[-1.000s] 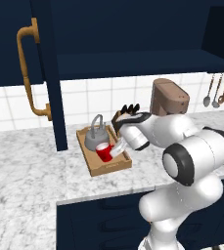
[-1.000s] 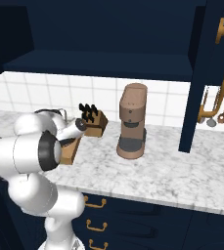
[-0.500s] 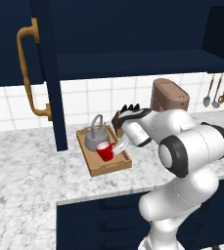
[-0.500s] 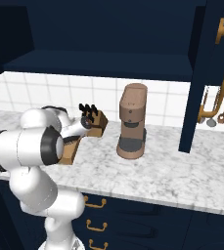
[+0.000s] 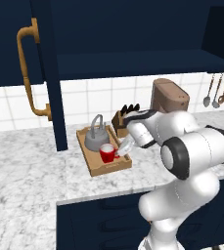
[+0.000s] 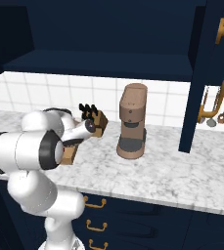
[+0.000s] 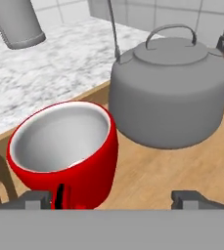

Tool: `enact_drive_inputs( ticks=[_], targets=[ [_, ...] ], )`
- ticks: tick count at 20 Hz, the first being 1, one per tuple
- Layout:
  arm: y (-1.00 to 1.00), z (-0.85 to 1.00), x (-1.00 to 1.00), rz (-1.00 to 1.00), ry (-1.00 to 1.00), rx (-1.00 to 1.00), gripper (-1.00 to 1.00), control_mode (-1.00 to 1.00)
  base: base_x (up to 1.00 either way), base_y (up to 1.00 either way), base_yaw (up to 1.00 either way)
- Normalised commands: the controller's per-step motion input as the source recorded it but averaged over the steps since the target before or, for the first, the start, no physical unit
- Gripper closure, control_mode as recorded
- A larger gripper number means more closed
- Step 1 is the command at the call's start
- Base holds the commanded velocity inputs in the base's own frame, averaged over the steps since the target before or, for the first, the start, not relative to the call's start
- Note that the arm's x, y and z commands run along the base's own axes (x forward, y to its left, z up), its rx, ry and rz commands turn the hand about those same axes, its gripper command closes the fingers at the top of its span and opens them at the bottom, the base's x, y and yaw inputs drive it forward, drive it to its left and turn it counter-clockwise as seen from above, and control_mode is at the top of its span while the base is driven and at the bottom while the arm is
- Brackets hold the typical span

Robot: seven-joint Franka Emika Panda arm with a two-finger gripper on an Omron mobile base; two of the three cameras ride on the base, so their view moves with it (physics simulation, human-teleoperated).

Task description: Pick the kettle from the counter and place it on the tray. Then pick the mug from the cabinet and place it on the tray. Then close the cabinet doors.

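The marble bench (image 5: 30,166) carries the wooden tray (image 5: 99,168) directly beneath the tool (image 5: 124,145). A knife block (image 5: 121,119) stands just behind the tool, and the brown coffee machine (image 6: 132,128) sits beyond, to its right.

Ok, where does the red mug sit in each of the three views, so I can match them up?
Left base view: the mug stands upright on the tray, at its near right end, in front of the kettle.
Right base view: I can't make the mug out; the arm covers that spot.
Hand view: the mug is lower left, upright, beside the kettle.
Shared landmark: the knife block, seen from both base cameras.
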Motion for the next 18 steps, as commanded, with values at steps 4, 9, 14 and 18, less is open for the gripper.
enact_drive_inputs(
  ticks=[4,9,14,18],
  targets=[
    [-0.2,0.34,-0.05,0.0,-0.08,0.0,-1.0,-1.0,0.0,0.0,0.0],
    [-0.38,0.42,-0.06,0.0,0.0,0.0,-1.0,-1.0,0.0,0.0,0.0],
    [-0.37,0.53,-0.04,0.0,0.0,0.0,-1.0,-1.0,0.0,0.0,0.0],
    [-0.21,0.54,-0.14,0.0,0.0,0.0,-1.0,-1.0,0.0,0.0,0.0]
  ],
)
